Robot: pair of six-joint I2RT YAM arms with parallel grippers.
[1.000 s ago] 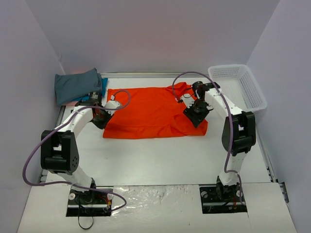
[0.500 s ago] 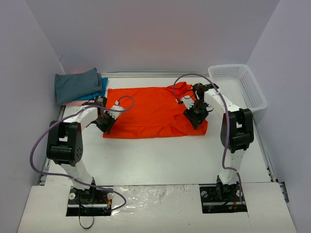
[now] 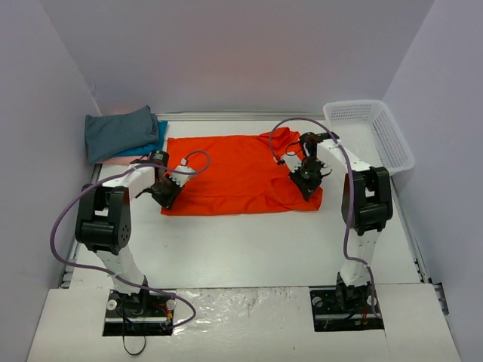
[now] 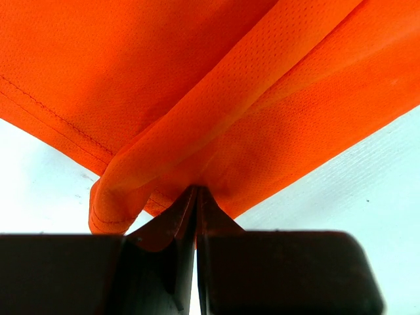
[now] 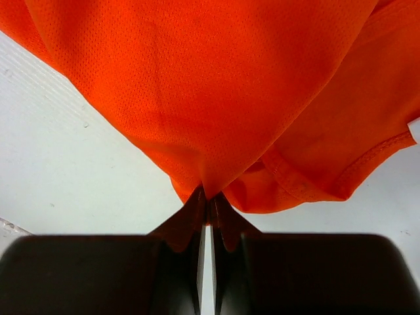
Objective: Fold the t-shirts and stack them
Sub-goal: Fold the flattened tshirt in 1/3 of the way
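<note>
The bright orange t-shirt lies spread across the middle of the table. My left gripper is shut on its near left corner, and the left wrist view shows the cloth pinched at my gripper and lifted into a fold. My right gripper is shut on the shirt's near right edge, with the cloth drawn to a point at my gripper. Folded t-shirts are stacked at the back left: dark grey-teal on top, bright blue and pale pink showing beneath.
A white mesh basket stands at the back right against the wall. Purple cables loop from both arms over the shirt. White table surface stretches between the shirt and the arm bases.
The right gripper has shut on the shirt's right edge. The left gripper, shut on the left corner, has shifted slightly right, bunching the cloth.
</note>
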